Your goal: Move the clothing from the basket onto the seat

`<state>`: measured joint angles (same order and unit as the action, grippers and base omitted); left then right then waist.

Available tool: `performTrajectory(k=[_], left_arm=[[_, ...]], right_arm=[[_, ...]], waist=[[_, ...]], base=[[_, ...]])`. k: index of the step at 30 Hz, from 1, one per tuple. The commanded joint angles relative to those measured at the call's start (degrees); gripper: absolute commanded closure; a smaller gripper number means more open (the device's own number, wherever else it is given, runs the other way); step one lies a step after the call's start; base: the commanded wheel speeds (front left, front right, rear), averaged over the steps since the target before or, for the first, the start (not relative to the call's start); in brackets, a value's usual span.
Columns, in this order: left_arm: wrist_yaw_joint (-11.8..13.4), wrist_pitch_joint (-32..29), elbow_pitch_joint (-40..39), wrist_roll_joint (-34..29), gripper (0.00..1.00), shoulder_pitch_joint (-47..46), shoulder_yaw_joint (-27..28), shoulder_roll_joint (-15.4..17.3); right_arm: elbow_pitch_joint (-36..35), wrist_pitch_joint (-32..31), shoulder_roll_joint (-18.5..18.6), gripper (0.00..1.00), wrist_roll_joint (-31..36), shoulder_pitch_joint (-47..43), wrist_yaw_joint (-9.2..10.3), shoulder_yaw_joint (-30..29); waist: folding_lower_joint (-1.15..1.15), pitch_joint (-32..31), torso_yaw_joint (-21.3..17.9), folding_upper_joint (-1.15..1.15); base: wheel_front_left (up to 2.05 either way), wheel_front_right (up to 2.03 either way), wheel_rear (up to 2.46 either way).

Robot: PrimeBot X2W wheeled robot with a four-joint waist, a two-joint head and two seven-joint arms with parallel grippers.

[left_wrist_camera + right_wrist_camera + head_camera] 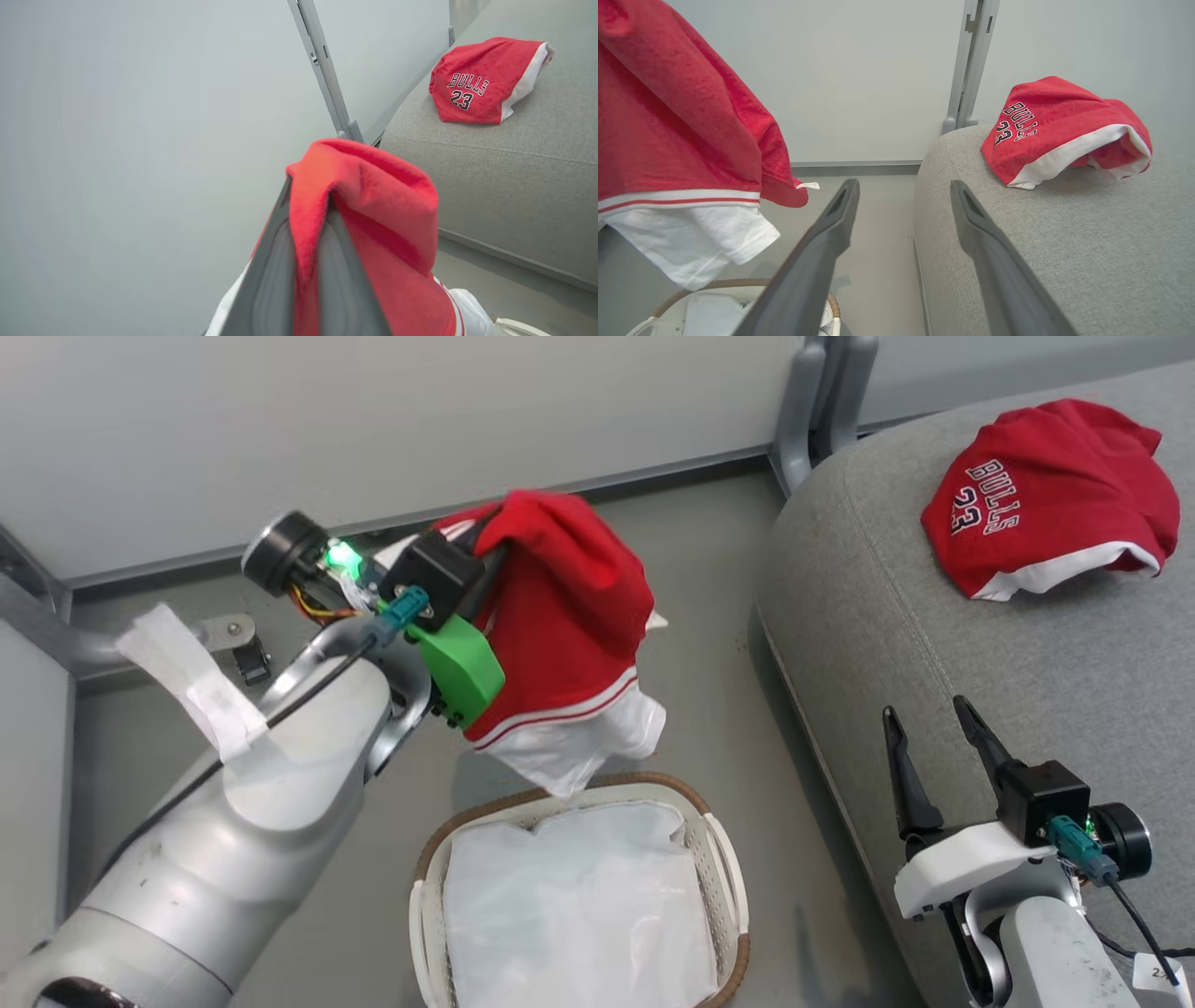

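Observation:
My left gripper [495, 537] is shut on a red garment with white stripes and a white panel [569, 616], which hangs in the air above the basket [724, 877]. In the left wrist view the fingers [275, 261] pinch a fold of that red cloth [383, 196]. The basket holds a white sheet [579, 905]. A second red garment printed "BULLS 23" [1055, 495] lies crumpled on the grey seat [1027, 653] at the right. Over the seat's near edge my right gripper [924, 709] stands open and holds nothing, seen likewise in its wrist view [904, 184].
A pale wall runs along the back, with a grey metal post [822, 401] rising beside the seat's far corner. Smooth grey floor [738, 616] lies between basket and seat. The seat's rounded edge [934, 196] is just right of the basket rim [714, 283].

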<state>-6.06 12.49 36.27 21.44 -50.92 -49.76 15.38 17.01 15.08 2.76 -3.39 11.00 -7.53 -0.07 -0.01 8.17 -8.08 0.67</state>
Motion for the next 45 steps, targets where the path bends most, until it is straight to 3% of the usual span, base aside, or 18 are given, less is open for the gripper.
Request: performTrajectory(k=[1, 11, 24, 29, 37, 45], left_arm=[[-0.3, -0.6, -0.7, 0.5, 1.00, -1.7, 0.4, 0.5], [-0.7, -2.8, -3.0, 1.5, 1.00, -8.9, 0.8, 0.6], [-0.7, -1.6, -5.4, 1.3, 1.00, -9.6, -1.2, -1.1], [-0.8, -1.6, -7.0, 1.3, 1.00, -9.5, -2.0, -1.3], [-0.8, -1.8, -9.0, 1.2, 1.00, -9.4, -3.3, -2.0], [-0.9, -2.0, -10.6, 1.9, 1.00, -8.0, -4.9, -3.0]], right_arm=[[0.2, 0.1, 0.2, 0.00, 0.5, -0.9, 0.08, 0.1], [0.6, 0.1, 0.2, 0.00, 0.4, -1.9, 0.08, 1.5], [0.2, 0.1, 0.2, 0.00, 1.1, 3.0, 0.08, 6.7], [2.1, 0.1, 0.2, 0.00, 2.2, 8.5, 0.08, 11.2], [6.5, 0.1, 5.0, 0.00, 0.0, 17.8, 0.08, 18.9], [10.5, 0.1, 9.7, 0.00, -7.7, 24.2, 0.08, 31.6]], waist=[[0.01, -3.4, 0.7, -0.67], [0.01, -5.4, 0.1, -0.67], [0.01, -7.3, 0.9, -0.67], [0.01, -7.4, 1.5, -0.67], [0.01, -7.6, 2.8, -0.67], [0.01, -8.0, 3.9, -0.67]], base=[[0.00, 0.00, 0.00], [0.00, 0.00, 0.00], [0.00, 0.00, 0.00], [0.00, 0.00, 0.00], [0.00, 0.00, 0.00], [0.00, 0.00, 0.00]])
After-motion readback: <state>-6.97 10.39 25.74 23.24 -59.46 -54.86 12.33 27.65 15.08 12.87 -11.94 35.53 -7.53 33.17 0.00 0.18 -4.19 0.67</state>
